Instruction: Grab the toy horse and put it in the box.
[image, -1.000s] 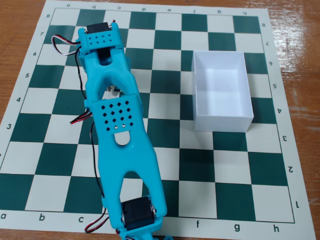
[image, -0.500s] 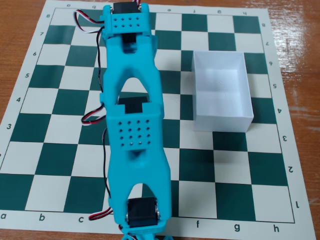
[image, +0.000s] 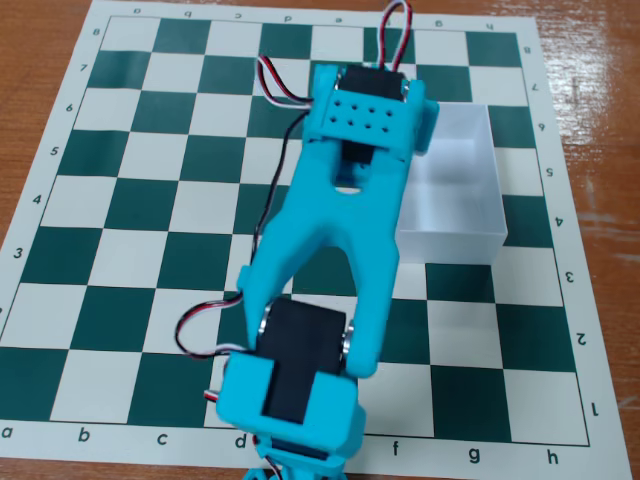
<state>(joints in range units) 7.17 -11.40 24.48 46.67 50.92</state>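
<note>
The white open-top box (image: 462, 190) stands on the right part of the chessboard, and the part of its inside that shows holds nothing. My cyan arm (image: 345, 200) stretches from the bottom centre up over the board, and its upper joint block (image: 372, 108) hangs beside the box's left wall. The gripper's fingers are hidden under that block, so I cannot tell how the jaws stand. A small cyan edge (image: 427, 125) shows at the box's upper left corner. The toy horse is not visible anywhere; it may be hidden under the arm.
The green and white chessboard mat (image: 120, 200) lies on a wooden table (image: 40, 40). Red, white and black cables (image: 275, 85) loop beside the arm at the top and at the lower left (image: 195, 335).
</note>
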